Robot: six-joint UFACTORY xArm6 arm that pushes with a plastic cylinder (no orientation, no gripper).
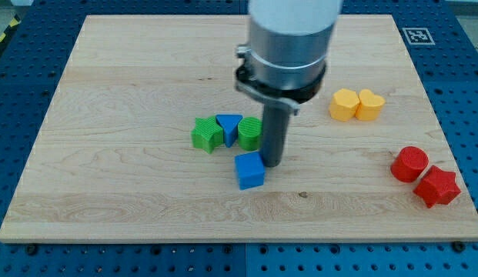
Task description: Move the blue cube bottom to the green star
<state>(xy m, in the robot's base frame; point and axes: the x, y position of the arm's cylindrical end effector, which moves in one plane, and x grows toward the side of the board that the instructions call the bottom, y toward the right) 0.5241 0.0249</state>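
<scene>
In the camera view, my tip [272, 164] stands on the wooden board [108, 192] right at the upper right edge of the blue cube [250, 170], touching it or so near that I cannot tell a gap. I have no jaws to release or clench; I end in a plain rod, so nothing is grasped and all I do is push. The blue cube lies just below the middle cluster: the green star [205, 135] toward the view's left, a blue triangular block [228, 127] in the middle, and a rounded green block [250, 133] on the right, all packed close. The cube sits under the rounded green block, so it is to the right of where it belongs, which is under the star. To do this well, I judge I should press from the cube's right face and drive it leftward in a steady line, keeping my contact centred so it does not spin, and staying low enough not to nudge the cluster. Well apart at the view's right are two yellow blocks [356, 105] and two red blocks [425, 176].
</scene>
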